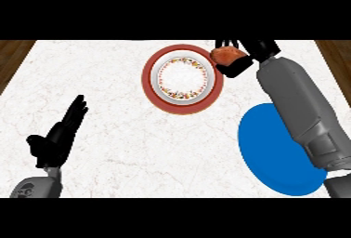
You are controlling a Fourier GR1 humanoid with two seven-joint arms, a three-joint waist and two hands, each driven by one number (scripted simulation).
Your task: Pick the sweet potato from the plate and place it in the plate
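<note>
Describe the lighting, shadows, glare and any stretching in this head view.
Head view: light falls evenly across the counter, with no glare. No clear shadow shows under the left hand, or under the right hand holding the sweet potato. The blue plate reads as flat colour. It and the patterned plate both look taller than wide.

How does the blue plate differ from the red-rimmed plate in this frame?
The blue plate is plain blue; the red-rimmed plate has a white centre with a flowery ring. The blue plate lies near, at right, partly hidden by the right forearm; the red-rimmed plate sits farther back, almost fully visible. Both are round and bare.
</note>
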